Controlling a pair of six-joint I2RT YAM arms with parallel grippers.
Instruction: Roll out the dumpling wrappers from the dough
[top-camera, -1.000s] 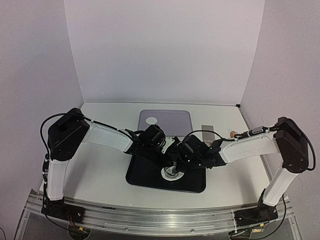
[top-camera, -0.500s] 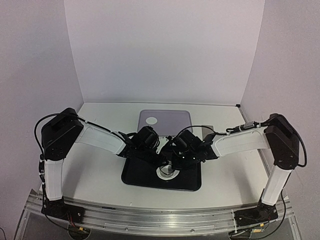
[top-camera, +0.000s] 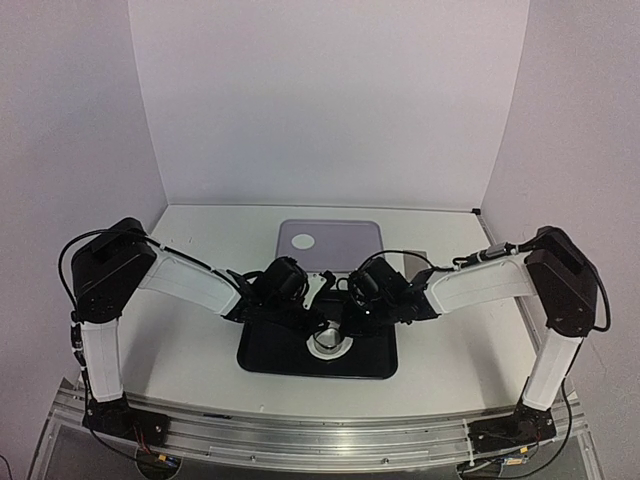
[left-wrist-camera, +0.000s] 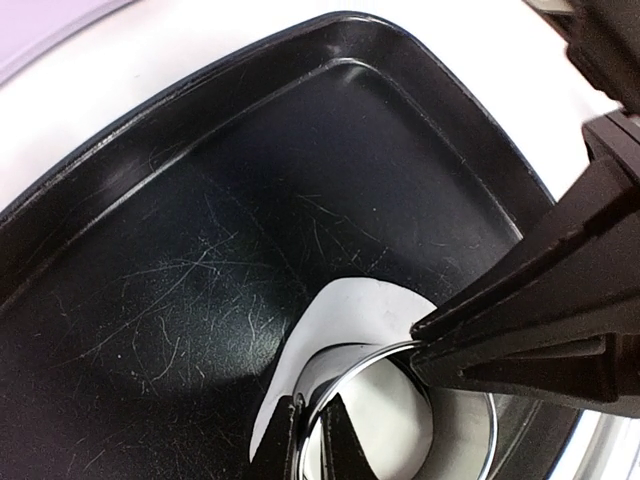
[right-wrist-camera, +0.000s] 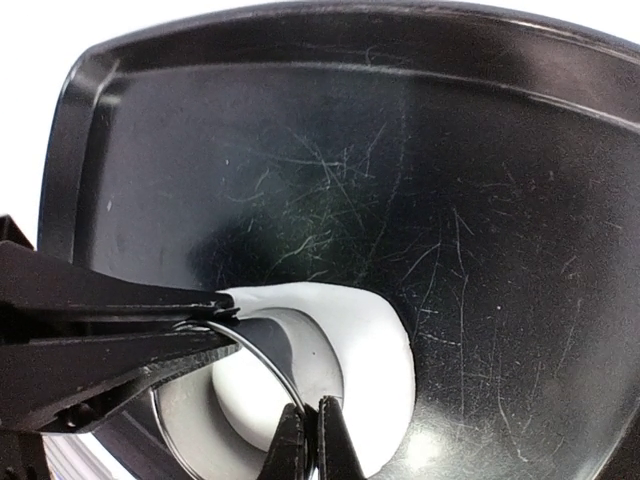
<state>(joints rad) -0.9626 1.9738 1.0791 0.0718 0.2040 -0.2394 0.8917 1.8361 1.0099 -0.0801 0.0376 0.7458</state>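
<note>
A: Fingers?
B: Left gripper (left-wrist-camera: 312, 425) and right gripper (right-wrist-camera: 308, 428) each pinch the ring cutter (right-wrist-camera: 262, 362) rim at separate spots, likely for even pressing.
A: Dough?
B: The dough (right-wrist-camera: 378, 345) lies flattened under the cutter on the black tray (right-wrist-camera: 420, 150). One wrapper (top-camera: 303, 241) sits on the lavender tray (top-camera: 355, 247).

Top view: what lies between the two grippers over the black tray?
A metal ring cutter standing on the dough in the black tray; wrist views show the left gripper and right gripper pinching its rim.
</note>
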